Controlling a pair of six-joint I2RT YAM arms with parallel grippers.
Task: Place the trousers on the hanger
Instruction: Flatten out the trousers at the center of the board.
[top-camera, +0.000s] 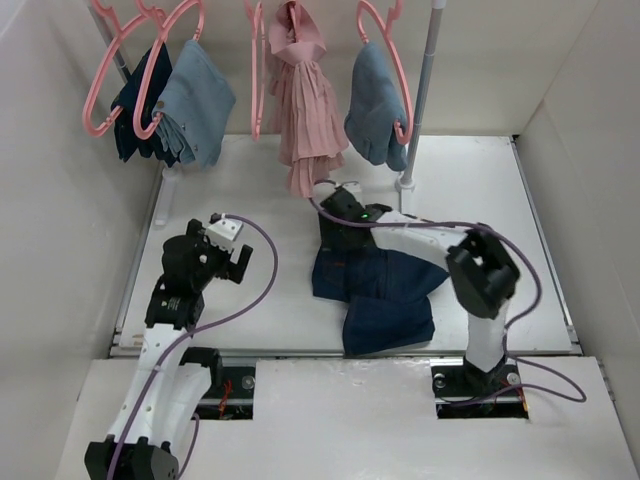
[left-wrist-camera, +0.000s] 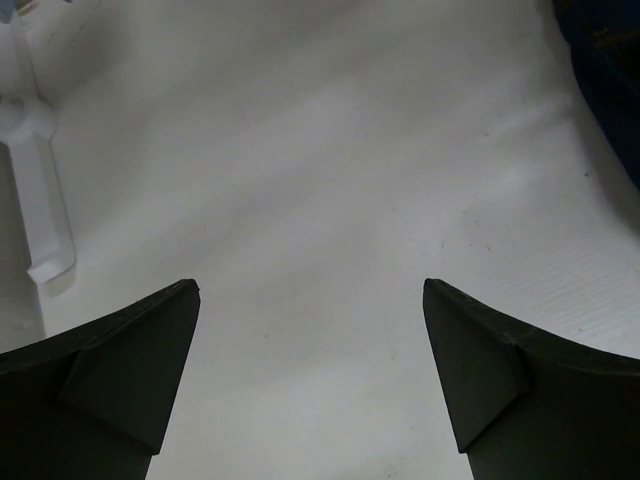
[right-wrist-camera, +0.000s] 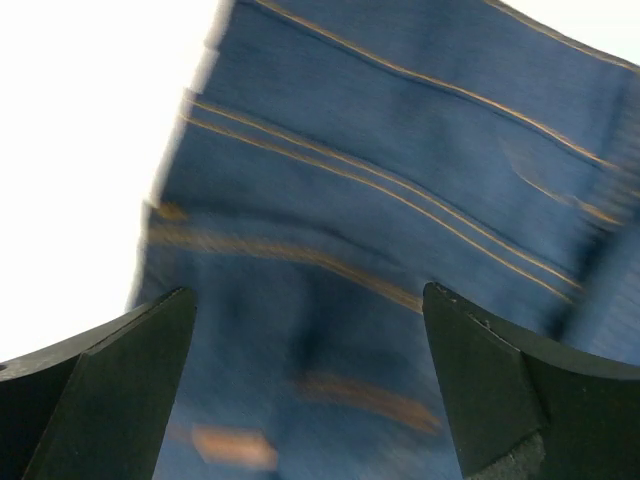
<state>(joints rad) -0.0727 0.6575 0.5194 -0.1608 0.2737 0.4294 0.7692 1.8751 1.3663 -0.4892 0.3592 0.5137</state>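
The right claw (right-wrist-camera: 310, 295) stood wide open, released, its two dark fingers (right-wrist-camera: 110, 380) spread far apart with nothing clamped between them. It hung directly over the trousers (top-camera: 385, 295), whose dark blue cloth with tan stitched seams filled the blurred right wrist view. Whether the fingertips touched the cloth could not be told.

The left claw (left-wrist-camera: 310, 290) was also spread wide and held nothing. It hovered over bare white tabletop (left-wrist-camera: 330, 170), apart from the trousers, with only a dark edge of them in the upper right corner of its wrist view.

The trousers lay flat, loosely folded, on the tabletop, right of centre, under the right arm's forearm. At the far end the pink hangers (top-camera: 97, 100) hung on a rail, along with a pink pleated dress (top-camera: 300, 120) and light blue denim garments (top-camera: 200, 100), well apart from the trousers.
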